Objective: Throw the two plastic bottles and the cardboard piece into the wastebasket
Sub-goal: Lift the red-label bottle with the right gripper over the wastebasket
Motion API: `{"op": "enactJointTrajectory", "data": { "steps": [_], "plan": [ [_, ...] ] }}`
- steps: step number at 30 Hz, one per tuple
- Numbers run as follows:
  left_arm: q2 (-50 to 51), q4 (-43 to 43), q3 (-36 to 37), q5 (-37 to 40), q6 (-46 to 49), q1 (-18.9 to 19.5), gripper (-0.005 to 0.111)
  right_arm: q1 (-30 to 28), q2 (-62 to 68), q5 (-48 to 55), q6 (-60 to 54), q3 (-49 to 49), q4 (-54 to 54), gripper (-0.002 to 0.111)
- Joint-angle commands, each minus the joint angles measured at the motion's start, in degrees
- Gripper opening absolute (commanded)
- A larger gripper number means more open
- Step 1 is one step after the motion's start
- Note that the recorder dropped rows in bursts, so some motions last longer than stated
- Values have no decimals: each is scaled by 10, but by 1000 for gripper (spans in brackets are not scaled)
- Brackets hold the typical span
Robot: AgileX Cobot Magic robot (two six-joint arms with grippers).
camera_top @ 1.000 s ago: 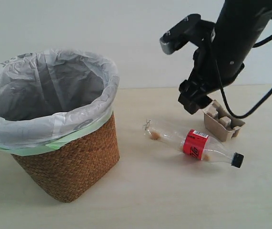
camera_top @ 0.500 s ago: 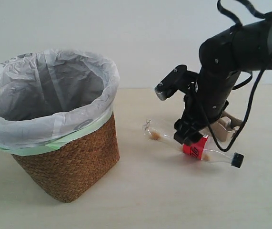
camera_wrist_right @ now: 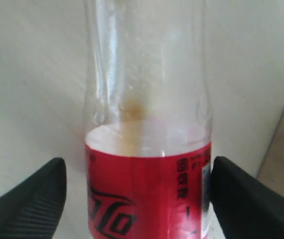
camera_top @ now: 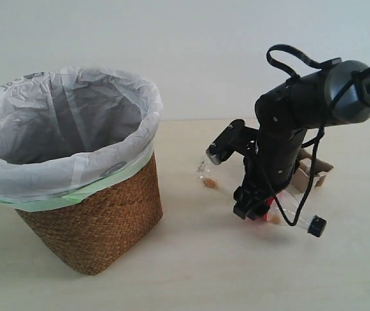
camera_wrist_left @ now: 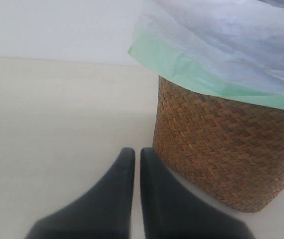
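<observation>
Red plastic label and clear walls fill the right wrist view. That is the black-capped bottle (camera_wrist_right: pixel 146 124), lying on its side on the right half of the counter (camera_top: pixel 191 278), about midway between the far and near edges. The right tool (camera_top: pixel 249 207) is low over it, its fingers (camera_wrist_right: pixel 27 199) spread wide to either side of the label band. The gap on one side is plain, while the other finger looks very close, and I cannot tell whether it touches.

The dangers, as I judge them:
- **Rolling or slipping:** the bottle is round and slick. If one finger lands first, it could roll away or squirt out from between the two fingers.
- **Sagging at the cap:** the hold sits at the label, so the end with the black cap (camera_top: pixel 318 226) may sag once the bottle is lifted. The brownish dregs inside would shift with it.
- **Knocking the cardboard:** the cardboard piece (camera_top: pixel 315 170) sits just beyond the arm, toward the far edge. A careless swing could knock it further out.
- **Missing the drop:** the wastebasket (camera_top: pixel 100 220) stands well apart, toward the left edge. A long bottle carried crooked could catch the crinkled liner at the rim or drop short.

The left tool (camera_wrist_left: pixel 136 155) has its fingers pressed together and holds nothing. It sits well above the counter beside the wicker, where a stray move could shove the basket. The green-capped bottle shows in no view.
</observation>
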Motion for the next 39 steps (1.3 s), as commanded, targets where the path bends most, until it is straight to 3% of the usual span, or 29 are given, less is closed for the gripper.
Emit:
{"op": "enactJointTrajectory", "data": {
  "steps": [1, 4, 6, 11, 14, 26, 39],
  "plan": [
    [-2, 2, 2, -1, -4, 0, 4, -5, 12, -5, 5, 2, 0, 70],
    [-2, 2, 2, -1, -4, 0, 4, -5, 13, -6, 17, 2, 1, 70],
    [-2, 2, 2, -1, -4, 0, 4, -5, 13, -6, 22, 2, 1, 63],
    [-2, 2, 2, -1, -4, 0, 4, -5, 13, -10, 35, 2, 1, 29],
    [-2, 2, 2, -1, -4, 0, 4, -5, 12, -9, 59, 2, 1, 2],
    [-2, 2, 2, -1, -4, 0, 4, -5, -154, 16, 147, 15, 16, 0],
    [-2, 2, 2, -1, -4, 0, 4, -8, -323, -33, 217, 201, 0, 0]
  ]
}}
